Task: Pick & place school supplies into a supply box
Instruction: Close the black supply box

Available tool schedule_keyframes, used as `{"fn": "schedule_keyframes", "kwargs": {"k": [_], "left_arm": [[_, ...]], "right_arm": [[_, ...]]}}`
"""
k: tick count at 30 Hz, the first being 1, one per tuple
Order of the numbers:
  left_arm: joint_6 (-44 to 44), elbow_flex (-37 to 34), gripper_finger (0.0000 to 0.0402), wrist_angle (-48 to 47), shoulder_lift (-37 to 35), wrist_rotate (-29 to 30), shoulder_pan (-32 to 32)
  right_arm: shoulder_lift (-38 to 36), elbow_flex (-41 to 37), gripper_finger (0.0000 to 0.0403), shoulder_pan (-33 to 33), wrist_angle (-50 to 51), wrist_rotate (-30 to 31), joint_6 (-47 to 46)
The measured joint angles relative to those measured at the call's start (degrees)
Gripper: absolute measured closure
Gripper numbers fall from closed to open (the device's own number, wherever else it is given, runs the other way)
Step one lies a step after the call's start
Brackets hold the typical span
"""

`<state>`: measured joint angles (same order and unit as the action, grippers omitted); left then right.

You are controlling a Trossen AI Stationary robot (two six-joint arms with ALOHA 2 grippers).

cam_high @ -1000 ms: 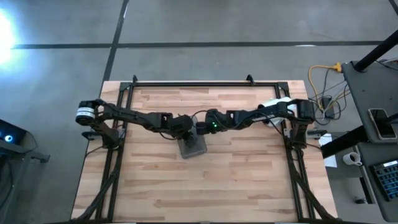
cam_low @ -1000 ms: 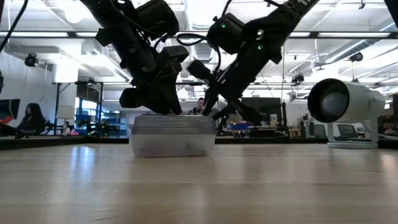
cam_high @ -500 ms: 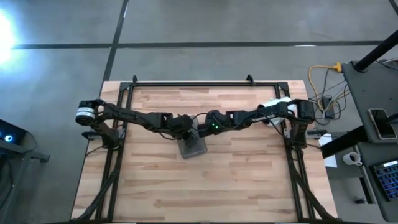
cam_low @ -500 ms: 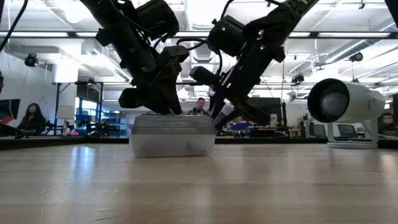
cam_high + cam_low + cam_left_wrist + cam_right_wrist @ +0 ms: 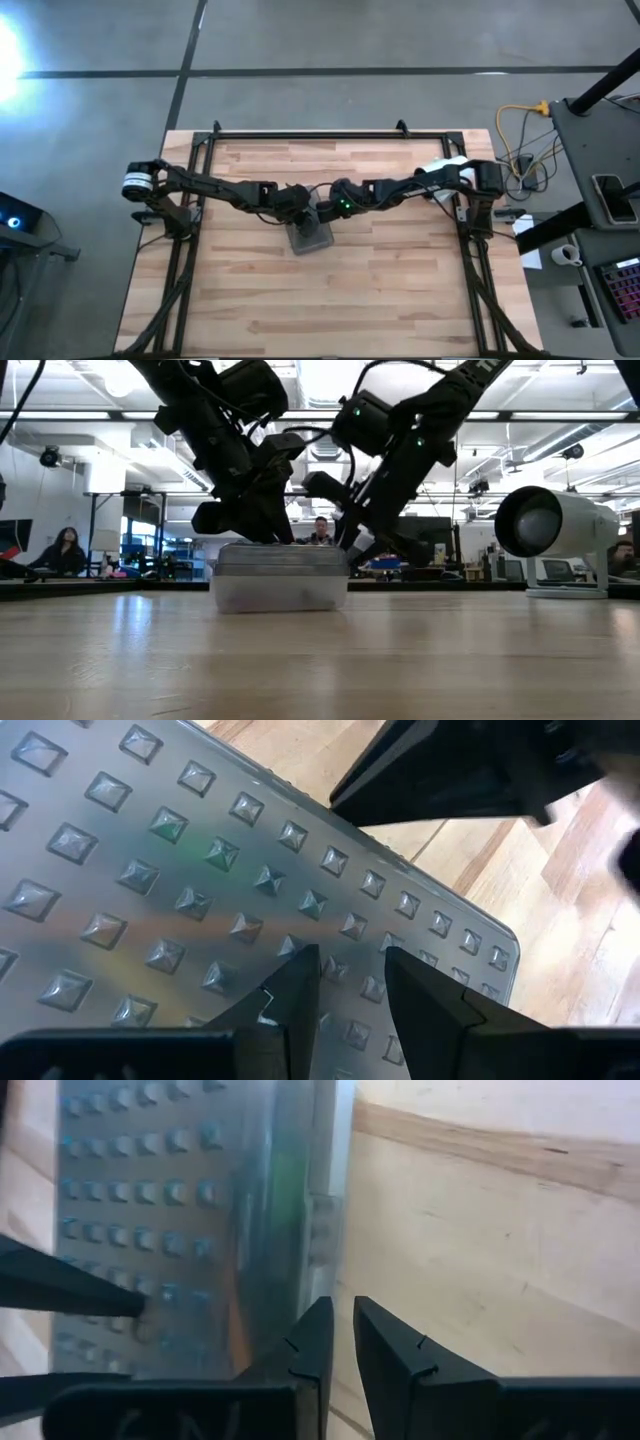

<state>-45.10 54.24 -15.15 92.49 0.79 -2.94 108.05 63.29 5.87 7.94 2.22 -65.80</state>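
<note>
The supply box (image 5: 310,236) stands shut at the middle of the table, a clear case with a studded lid (image 5: 180,870). Green and orange tints show dimly through the lid; no single school supply can be made out. My left gripper (image 5: 350,970) comes slanting down onto the lid from the table's left, its fingers a little apart with nothing between them. My right gripper (image 5: 342,1315) slants down from the right, fingers almost together, at the box's right edge (image 5: 345,550) beside a small latch (image 5: 322,1230). My left gripper sets its two fingertips (image 5: 300,970) on the lid's studded top, slanting down from the table's left. The box sits flat on the table beneath them. My right gripper has its shut fingertips (image 5: 318,1320) at the lid's right edge; whether they touch it I cannot tell.
A black frame (image 5: 300,133) runs round the wooden table top (image 5: 330,300). A white round device (image 5: 555,530) stands at the right in the low view. People sit in the room behind. Bare wood lies on the near side of the box.
My right gripper has tipped and rolled a little, staying at the box's right edge. The box and my left gripper have kept still.
</note>
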Motion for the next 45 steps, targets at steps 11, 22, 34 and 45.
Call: {"fn": "schedule_keyframes", "kwargs": {"k": [11,22,34,45], "left_arm": [[-0.07,-0.09,0.0297,0.12,-0.02,0.13,0.02],[-0.13,-0.04,0.0297,0.06,-0.02,-0.31,0.07],[-0.20,0.02,0.0297,0.43,0.00,0.24,0.44],[-0.35,-0.20,0.0297,-0.69,-2.88,2.22,1.03]], "right_arm": [[2.49,1.66,0.0365,-0.58,-1.75,-0.18,1.02],[3.80,2.02,0.0365,-0.98,-3.83,-6.87,3.72],[4.61,1.95,0.0364,-0.94,-4.92,-8.66,4.52],[3.47,1.03,0.0364,-1.40,1.21,3.27,3.21]]}}
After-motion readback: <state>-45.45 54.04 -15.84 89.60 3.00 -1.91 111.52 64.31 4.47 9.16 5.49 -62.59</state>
